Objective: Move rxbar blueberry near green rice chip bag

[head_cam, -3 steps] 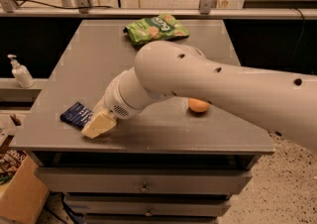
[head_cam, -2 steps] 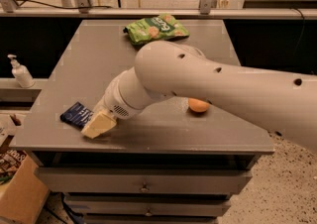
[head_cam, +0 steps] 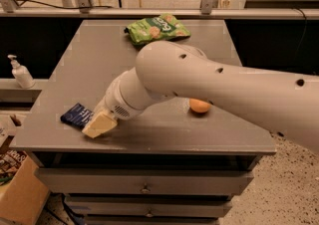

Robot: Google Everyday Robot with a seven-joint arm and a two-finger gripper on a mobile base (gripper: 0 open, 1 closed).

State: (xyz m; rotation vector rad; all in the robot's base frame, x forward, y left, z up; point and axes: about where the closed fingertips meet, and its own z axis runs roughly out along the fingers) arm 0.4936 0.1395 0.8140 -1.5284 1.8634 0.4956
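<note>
The rxbar blueberry (head_cam: 76,114), a small flat dark navy wrapper, lies near the front left corner of the grey table (head_cam: 89,64). My gripper (head_cam: 99,124) is down at the table surface right beside the bar's right end, with a pale finger (head_cam: 101,124) touching or overlapping it. The green rice chip bag (head_cam: 157,28), crinkled bright green with white lettering, lies at the far middle of the table, well away from the bar. My white arm (head_cam: 214,87) crosses the table from the right and hides part of the bar.
An orange ball (head_cam: 200,105) sits right of centre, partly behind my arm. A white pump bottle (head_cam: 21,72) stands on a ledge left of the table. Drawers (head_cam: 144,184) are under the front edge. A cardboard box (head_cam: 20,194) is on the floor at lower left.
</note>
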